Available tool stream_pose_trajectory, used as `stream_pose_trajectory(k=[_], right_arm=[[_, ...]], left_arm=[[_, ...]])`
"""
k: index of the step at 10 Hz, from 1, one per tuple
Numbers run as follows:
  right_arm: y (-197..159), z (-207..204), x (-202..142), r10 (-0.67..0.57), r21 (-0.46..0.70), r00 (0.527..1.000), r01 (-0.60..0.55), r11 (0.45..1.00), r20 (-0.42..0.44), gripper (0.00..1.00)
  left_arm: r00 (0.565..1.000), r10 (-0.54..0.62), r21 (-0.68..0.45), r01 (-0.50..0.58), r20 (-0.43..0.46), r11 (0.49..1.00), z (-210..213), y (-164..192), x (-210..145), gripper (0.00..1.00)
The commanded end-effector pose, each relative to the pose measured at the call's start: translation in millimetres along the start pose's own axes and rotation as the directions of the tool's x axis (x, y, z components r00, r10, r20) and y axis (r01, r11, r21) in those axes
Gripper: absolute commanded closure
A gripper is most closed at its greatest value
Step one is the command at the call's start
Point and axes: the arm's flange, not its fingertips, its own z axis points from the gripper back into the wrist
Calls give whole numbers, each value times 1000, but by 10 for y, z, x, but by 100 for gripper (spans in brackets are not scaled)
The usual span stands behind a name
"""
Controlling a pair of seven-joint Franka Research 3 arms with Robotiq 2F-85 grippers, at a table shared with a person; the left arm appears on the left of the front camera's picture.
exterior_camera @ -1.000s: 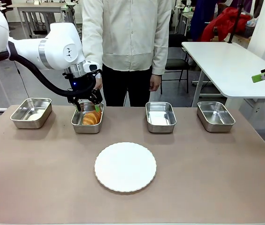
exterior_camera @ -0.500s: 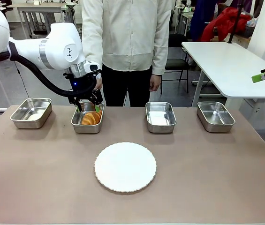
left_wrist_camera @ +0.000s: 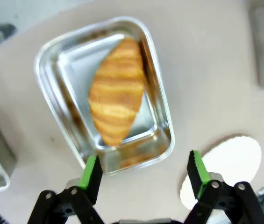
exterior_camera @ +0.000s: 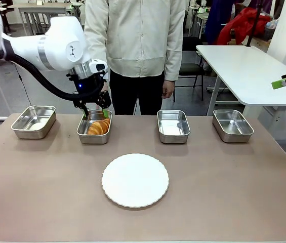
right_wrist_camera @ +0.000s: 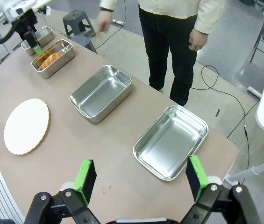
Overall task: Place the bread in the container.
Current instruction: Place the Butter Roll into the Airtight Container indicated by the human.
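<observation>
Brown tabletop carries four steel pans in a row along its far edge and a round white plate nearer the robot; a person in a cream shirt stands behind the row, head cut off by the top of the front view.

Bread lies inside the container, second pan from the robot's left; from the front nearly all of it shows. Left wrist view gives the full croissant, lying diagonally on the pan floor, one tip near the corner by the fingers; its reflection on the shiny walls makes the pan's inner edges hard to read.

Left gripper hangs just above the far rim of that pan, jaws spread wide, green pads apart and clear of the bread, holding nothing; the front view cannot settle whether the fingertips touch the rim.

Right gripper is spread wide and empty, looking down on the two pans on the robot's right, both bare; the front view catches only a green-tipped sliver of it at the right edge. Right wrist view shows the distant left arm small and indistinct.
</observation>
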Motion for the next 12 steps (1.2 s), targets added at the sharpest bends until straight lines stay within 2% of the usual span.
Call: stream_pose_trajectory(k=[1, 2, 3, 5, 6, 7, 9, 11, 12], right_arm=[[-1, 9, 17, 1, 6, 1000, -2, 1000, 18, 0], [-1, 9, 17, 1, 6, 1000, -2, 1000, 18, 0], [-1, 9, 17, 1, 6, 1000, -2, 1000, 18, 0], [-1, 9, 17, 1, 6, 1000, -2, 1000, 18, 0], [-1, 9, 17, 1, 6, 1000, -2, 1000, 18, 0], [-1, 9, 17, 1, 6, 1000, -2, 1000, 18, 0], [-1, 9, 17, 1, 6, 1000, -2, 1000, 18, 0], [-1, 9, 17, 1, 6, 1000, -2, 1000, 18, 0], [-1, 9, 17, 1, 6, 1000, -2, 1000, 18, 0]], left_arm=[[995, 12, -70, -5, 102, 998, 361, 39, -732, 8], [989, -3, -108, 19, 148, 994, 577, 62, -995, 8], [985, -3, -120, 24, 170, 993, 611, 121, -1270, 8], [976, -32, -83, 52, 217, 995, 656, 107, -1747, 8], [971, -55, -101, 81, 233, 992, 611, 55, -1990, 8], [969, -72, -78, 93, 238, 993, 621, 22, -2128, 8], [974, -69, -65, 85, 215, 994, 528, 12, -2263, 8], [978, -46, -77, 63, 204, 995, 471, 41, -2224, 8], [987, -60, -69, 71, 151, 995, 422, 71, -2144, 8]])
